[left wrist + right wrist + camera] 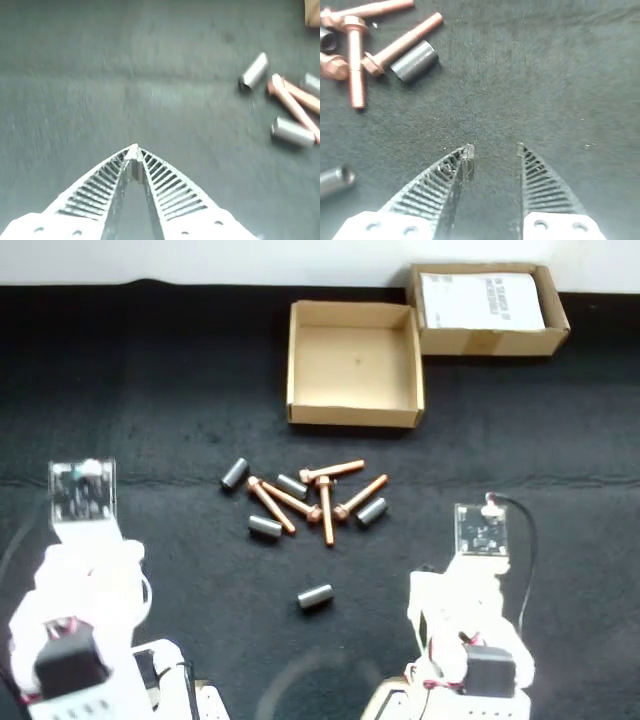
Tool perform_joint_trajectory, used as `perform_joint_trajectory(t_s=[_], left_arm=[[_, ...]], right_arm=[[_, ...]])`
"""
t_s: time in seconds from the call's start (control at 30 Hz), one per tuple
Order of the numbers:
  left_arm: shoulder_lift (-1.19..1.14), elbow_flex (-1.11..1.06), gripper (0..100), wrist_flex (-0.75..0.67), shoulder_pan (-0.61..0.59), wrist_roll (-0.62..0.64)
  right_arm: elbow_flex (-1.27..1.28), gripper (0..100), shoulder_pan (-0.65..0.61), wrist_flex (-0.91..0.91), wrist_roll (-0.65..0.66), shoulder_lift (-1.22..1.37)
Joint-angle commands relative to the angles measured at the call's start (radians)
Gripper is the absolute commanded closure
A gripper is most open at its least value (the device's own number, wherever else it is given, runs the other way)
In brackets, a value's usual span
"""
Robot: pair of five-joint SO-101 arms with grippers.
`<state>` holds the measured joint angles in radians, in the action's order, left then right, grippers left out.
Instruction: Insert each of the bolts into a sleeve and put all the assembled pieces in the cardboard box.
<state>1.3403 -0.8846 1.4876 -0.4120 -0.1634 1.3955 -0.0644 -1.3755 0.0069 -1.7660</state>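
Note:
Several copper bolts (pixel 318 496) lie in a loose cluster mid-table, with grey sleeves around them: two (pixel 234 473) to the left, one among the bolts, one (pixel 371 511) to the right, and one (pixel 315 596) alone nearer the arms. The open cardboard box (pixel 352 415) stands behind them with nothing inside. My left gripper (pixel 133 153) is shut and holds nothing, over bare mat, well apart from a sleeve (pixel 254 71) and bolts (pixel 295 102). My right gripper (pixel 495 149) is open above the mat, a short way from a bolt (pixel 402 44) and a sleeve (pixel 414 61).
A second cardboard box (pixel 487 338) with a printed sheet in it sits at the back right, touching the first box. The left arm (pixel 82 540) and the right arm (pixel 478 570) stand at the near edge on either side of the black mat.

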Motion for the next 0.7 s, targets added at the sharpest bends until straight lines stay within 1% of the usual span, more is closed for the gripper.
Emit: perform_joint_trajectory(t_s=[0.0,0.07,0.17,0.27,0.37,0.47,0.53,0.57,0.67], left_arm=[[-0.357,0.315,99,0.196,0.013,-0.008],[-0.504,0.456,99,0.293,0.015,-0.008],[-0.585,0.558,99,0.296,0.001,-0.006],[-0.584,0.542,99,0.299,0.027,-0.006],[-0.584,0.470,99,0.299,0.053,-0.006],[-0.588,0.438,99,0.299,0.054,-0.006],[-0.591,0.435,99,0.299,0.054,-0.006],[-0.593,0.432,99,0.301,0.056,-0.006],[-0.611,0.430,99,0.301,0.088,-0.006]], right_arm=[[-0.222,83.7,0.039,-0.077,0.006,0.088],[-0.349,83.7,0.054,-0.094,0.008,0.131],[-0.533,83.7,0.128,-0.120,0.008,0.214],[-0.685,83.7,0.177,-0.231,0.021,0.384],[-0.828,83.7,0.183,-0.384,0.014,0.605],[-0.897,83.7,0.186,-0.390,-0.038,0.743],[-0.897,83.7,0.166,-0.389,-0.087,0.797],[-0.897,83.7,0.131,-0.389,-0.123,0.820],[-0.865,83.6,-0.035,-0.387,-0.195,0.858]])
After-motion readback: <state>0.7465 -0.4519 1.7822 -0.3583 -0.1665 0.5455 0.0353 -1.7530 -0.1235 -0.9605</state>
